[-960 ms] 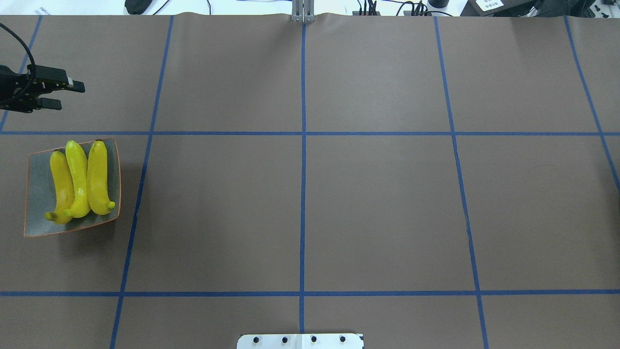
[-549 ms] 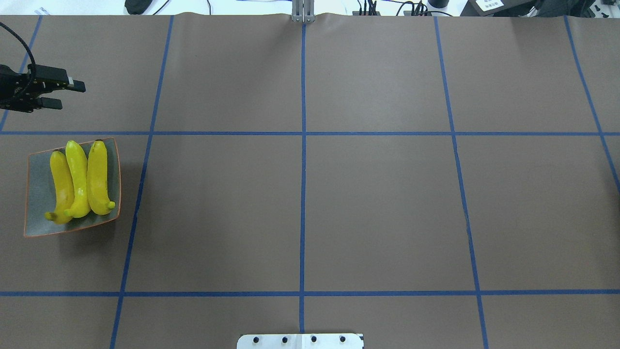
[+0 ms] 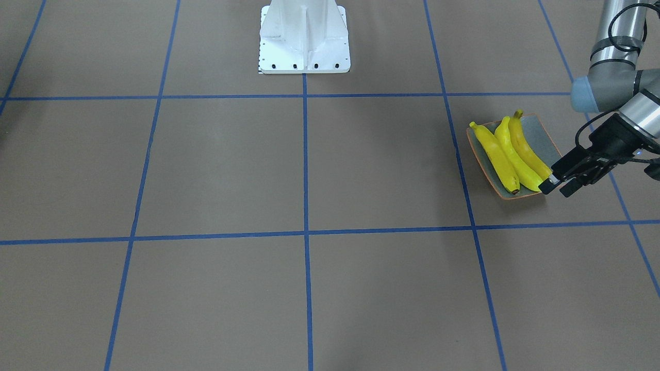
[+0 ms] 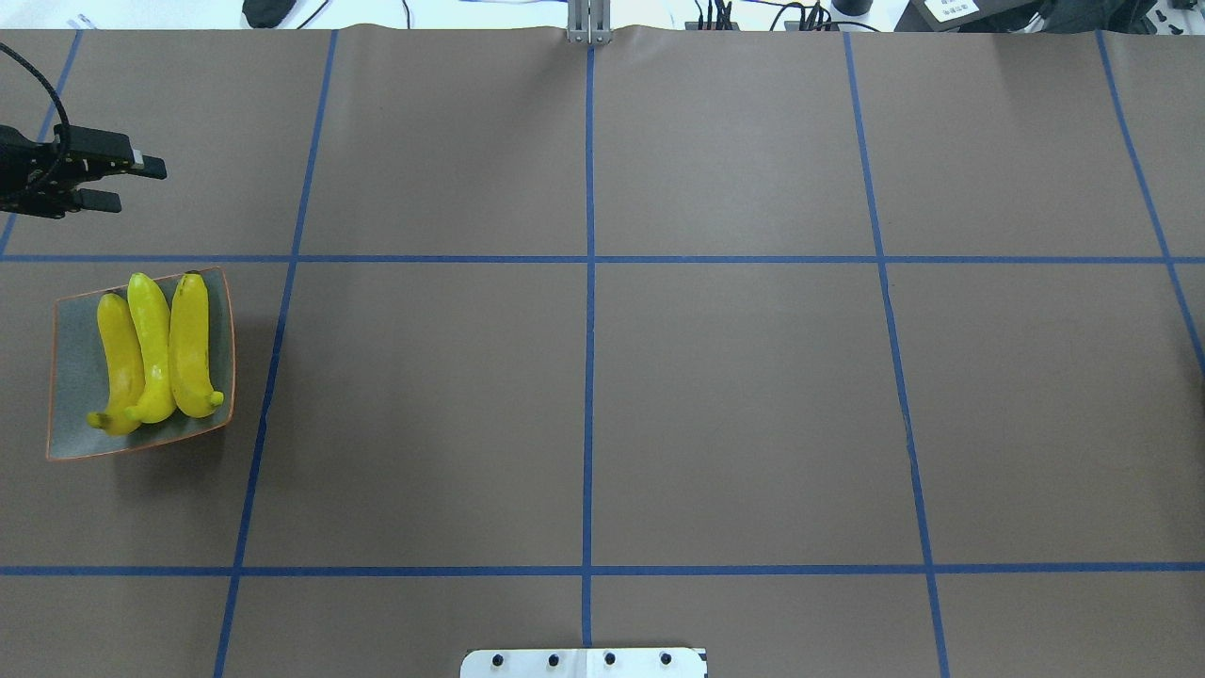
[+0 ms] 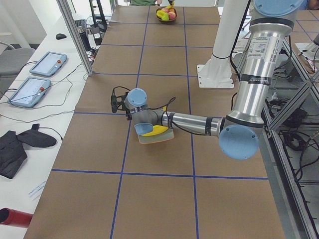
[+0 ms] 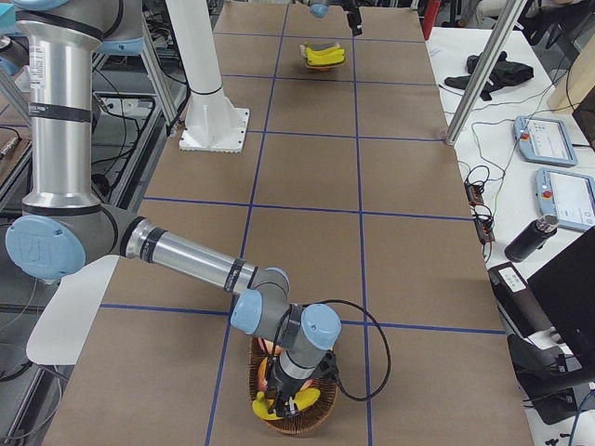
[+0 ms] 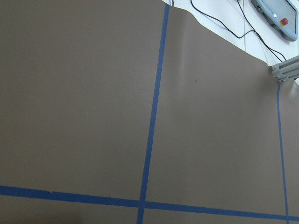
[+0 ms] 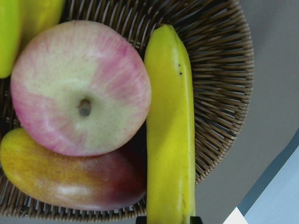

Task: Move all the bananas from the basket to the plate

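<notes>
While three bananas [image 4: 155,348] already lie side by side on the plate [image 4: 71,377] at the robot's left end of the table, the fourth banana [image 8: 169,126] is yours to fetch from the wicker basket [image 8: 224,93] at the far right end, well apart from the plate. It rests against the basket's wall, touching a pink-and-cream apple [image 8: 79,88] on one side, with a red-and-yellow mango [image 8: 70,177] just beside its lower part. A yellow-green piece in the wrist view's top corner is cropped too tightly to name.

Your right gripper [image 6: 286,395] is down in the basket, directly over this banana. In the wrist view the banana's long axis runs straight up and down the picture, and two dark finger ends show at the bottom edge, one on each side of it. So the jaws straddle it across its width, near its middle and not at one end. They are pressing on the skin, not only flanking it.

Your left gripper [image 4: 132,185] hovers above the table just beside the plate, its fingers apart and holding nothing.

Judging by this, the right arm is the one placed for the pick, and a hold so close to the middle should keep the banana fairly level once lifted
</notes>
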{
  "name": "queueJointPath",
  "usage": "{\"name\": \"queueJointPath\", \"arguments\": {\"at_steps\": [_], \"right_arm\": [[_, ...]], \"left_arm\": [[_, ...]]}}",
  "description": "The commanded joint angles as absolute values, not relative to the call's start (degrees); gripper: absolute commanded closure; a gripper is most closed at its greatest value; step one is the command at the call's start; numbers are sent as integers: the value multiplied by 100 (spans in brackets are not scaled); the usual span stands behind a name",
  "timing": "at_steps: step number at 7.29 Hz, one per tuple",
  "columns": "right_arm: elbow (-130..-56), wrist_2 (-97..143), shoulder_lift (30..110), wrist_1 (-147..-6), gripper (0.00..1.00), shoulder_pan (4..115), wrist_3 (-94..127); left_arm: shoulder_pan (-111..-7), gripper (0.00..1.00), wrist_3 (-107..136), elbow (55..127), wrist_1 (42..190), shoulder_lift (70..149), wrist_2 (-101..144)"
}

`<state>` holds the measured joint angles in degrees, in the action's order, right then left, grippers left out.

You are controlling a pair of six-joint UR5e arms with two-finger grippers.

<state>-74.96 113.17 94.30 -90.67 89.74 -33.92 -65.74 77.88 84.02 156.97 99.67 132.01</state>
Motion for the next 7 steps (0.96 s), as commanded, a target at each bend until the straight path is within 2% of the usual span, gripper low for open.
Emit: {"name": "queueJointPath", "arguments": {"at_steps": [1, 4, 5, 7], "right_arm": [[-7488, 11373, 9431, -9070, 79, 8860, -3393], [-7488, 11373, 9439, -9070, 12, 8833, -3410], [-7488, 11390, 9439, -9088, 1, 8833, -3401], [-7488, 11382, 9439, -9132, 1, 8833, -3463]], "left_arm": [[-6574, 0, 7787, 8402, 15697, 9967, 13201], [-6574, 0, 7770, 8402, 15697, 9967, 13201], [-6574, 0, 7770, 8411, 15689, 9967, 13201], [-6574, 0, 7770, 8411, 15697, 9967, 13201]]}}
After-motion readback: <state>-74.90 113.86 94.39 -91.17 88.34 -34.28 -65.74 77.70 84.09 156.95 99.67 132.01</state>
